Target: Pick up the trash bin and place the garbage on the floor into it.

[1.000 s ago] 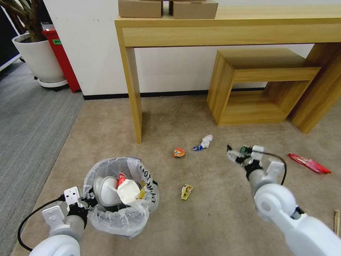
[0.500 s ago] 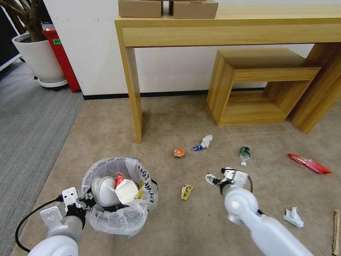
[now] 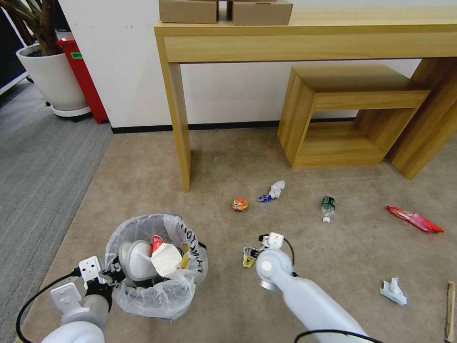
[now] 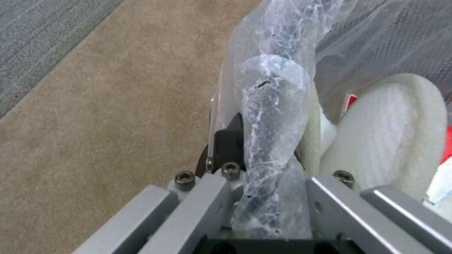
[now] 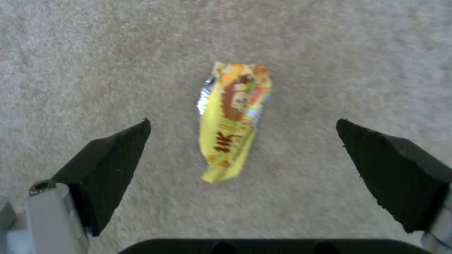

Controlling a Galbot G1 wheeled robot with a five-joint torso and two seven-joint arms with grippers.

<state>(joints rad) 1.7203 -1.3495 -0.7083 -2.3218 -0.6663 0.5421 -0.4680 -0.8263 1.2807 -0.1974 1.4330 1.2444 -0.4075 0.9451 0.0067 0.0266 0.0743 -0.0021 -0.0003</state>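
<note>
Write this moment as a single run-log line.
left gripper: shut on trash bin rim | right gripper: jaws open above yellow wrapper | wrapper lying flat on carpet

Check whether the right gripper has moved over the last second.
Yes. The right gripper has swung leftward and nearer the robot, from beside the green-label bottle to directly over the yellow wrapper, fingers open; both items lie unmoved.

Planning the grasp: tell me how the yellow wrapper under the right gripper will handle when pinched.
The yellow wrapper lies flat and creased on the floor, so it is probably thin, floppy and light. Its foil edge suggests it may slip. The open right gripper straddles it.
</note>
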